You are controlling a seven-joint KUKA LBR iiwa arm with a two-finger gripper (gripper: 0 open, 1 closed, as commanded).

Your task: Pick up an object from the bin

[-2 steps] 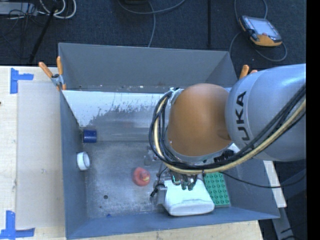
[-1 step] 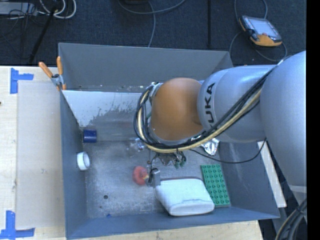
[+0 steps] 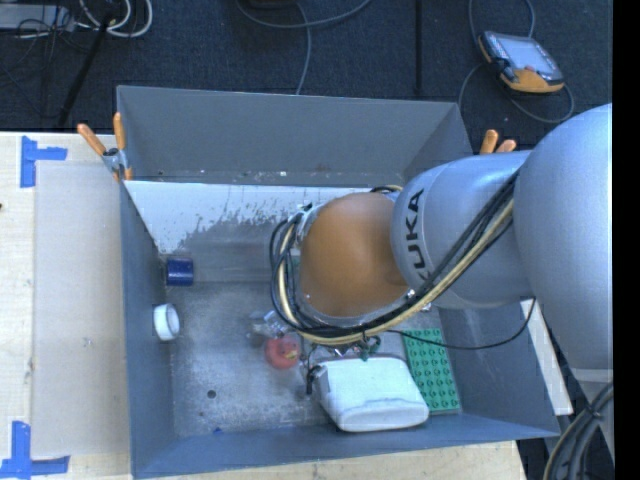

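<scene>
arm (image 3: 480, 238) slants down, end effector (image 3: 292, 350) low.

Loads of bare bin floor (image 3: 215, 383) front-left. Tight on the right: white block (image 3: 372, 393) up against green studded plate (image 3: 436, 368), small red lump (image 3: 283, 353) just beside. Blue cylinder (image 3: 180, 271), white ring (image 3: 166, 320) near left wall. Orange arm cover (image 3: 345, 253) overhanging the middle.

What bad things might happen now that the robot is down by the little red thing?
The gripper is right over a small red thing near the middle of the bin. The red thing is so little that it may slip or roll away instead of being caught. The white block lies close beside it, so the arm might bump it. The green studded plate lies partly under the arm and might get knocked too.
</scene>
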